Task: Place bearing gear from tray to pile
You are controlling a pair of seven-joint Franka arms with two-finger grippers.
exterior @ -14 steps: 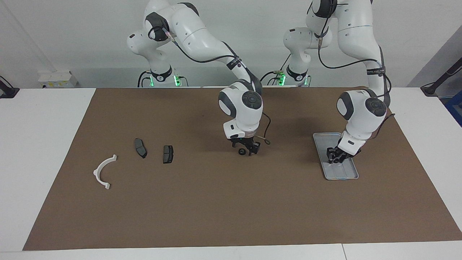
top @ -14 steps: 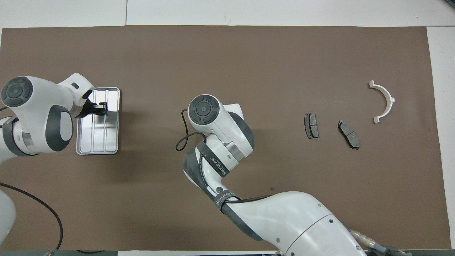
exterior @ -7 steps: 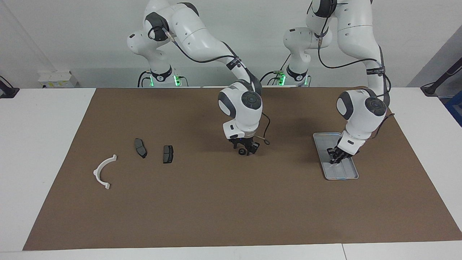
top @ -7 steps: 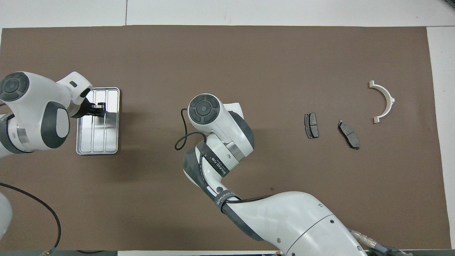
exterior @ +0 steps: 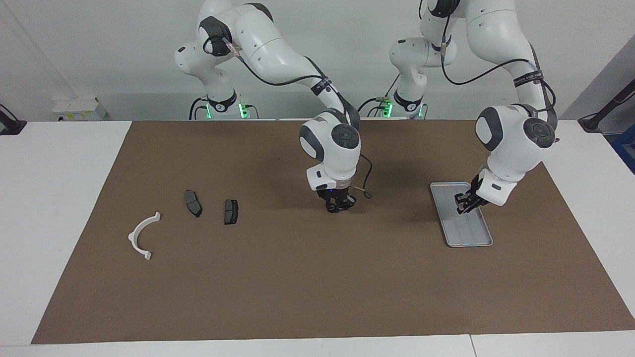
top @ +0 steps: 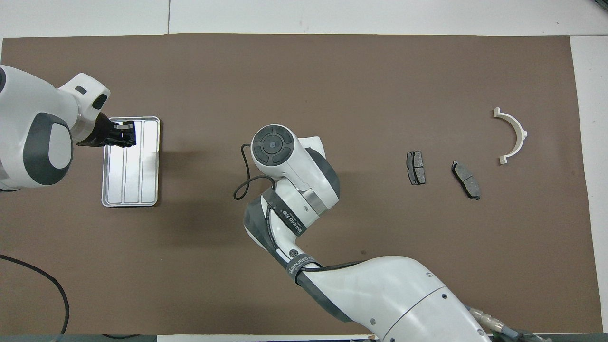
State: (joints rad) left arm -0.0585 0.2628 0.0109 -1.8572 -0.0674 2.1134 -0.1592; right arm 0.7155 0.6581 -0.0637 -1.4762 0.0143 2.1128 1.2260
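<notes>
Your brown mat [exterior: 297,287] has wide open room along the edge farthest from the robots. The tray [exterior: 471,238] sits toward the left arm's end, with the left gripper [exterior: 464,206] pinched together over it. The pile [exterior: 230,211] — white bracket [exterior: 141,237], two brake pads [exterior: 193,203] — lies toward the right arm's end. The right gripper [exterior: 338,206] hangs low over mid-mat at the bearing gear [exterior: 331,208] — clamped or not, you cannot tell.

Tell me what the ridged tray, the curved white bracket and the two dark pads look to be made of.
The shallow rectangular silver tray looks like bare metal: it mirrors light along its lengthwise ridges. The white semicircular bracket looks like matte moulded plastic, evenly white, no glare. The two dark grey brake pads look dull and unreflective; their material cannot be told.
</notes>
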